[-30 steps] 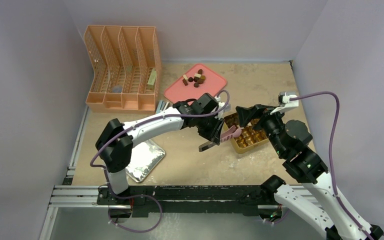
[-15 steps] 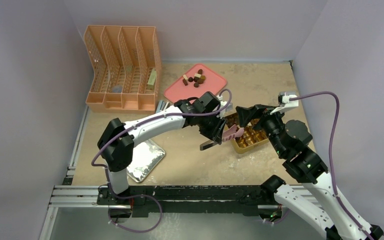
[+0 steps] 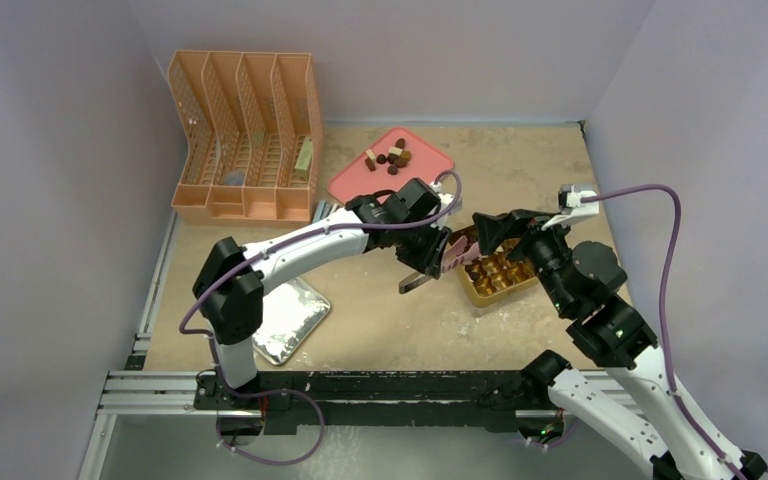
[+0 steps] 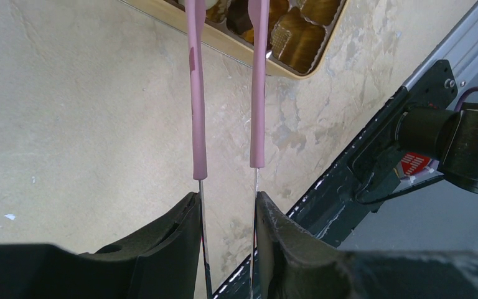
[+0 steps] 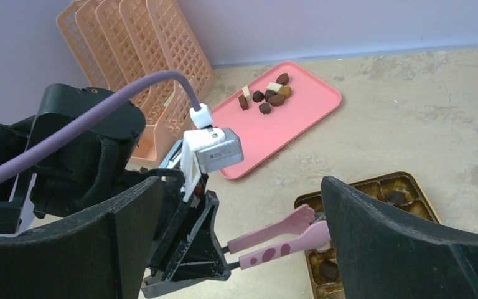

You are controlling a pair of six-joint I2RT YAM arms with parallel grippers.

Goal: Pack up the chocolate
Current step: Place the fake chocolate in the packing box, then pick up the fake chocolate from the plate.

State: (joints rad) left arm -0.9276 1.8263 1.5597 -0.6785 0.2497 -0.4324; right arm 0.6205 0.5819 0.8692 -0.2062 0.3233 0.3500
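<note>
Pink tongs (image 3: 452,256) are my tool in the overhead view. The left gripper (image 3: 428,268) is clamped on their shanks and reaches across the middle of the table (image 3: 560,170). Their tips sit over the left end of the gold gridded box (image 3: 490,297), which lies nearer the table's right edge than its left. I judge this to be the end of the placing step, with a piece let go and the tongs leaving the box. The right gripper (image 3: 505,232) hovers over the box's far side, jaws spread wide and holding nothing. The loose chocolate (image 3: 392,156) lies in a small cluster on the pink tray (image 3: 355,185) near the far edge, well apart from the box.

From the left wrist, the tong arms run apart and parallel over bare table and cross the box rim. Their tips leave the picture, so I cannot tell whether they pinch a piece. The cells in sight are mostly bare gold, though one looks to hold a dark piece.

From the right wrist, the tips lie close together at the box's left end, and a few dark pieces sit in separate cells. Next I need to move the eased tongs clear of the box, then go to the tray for another piece.
</note>
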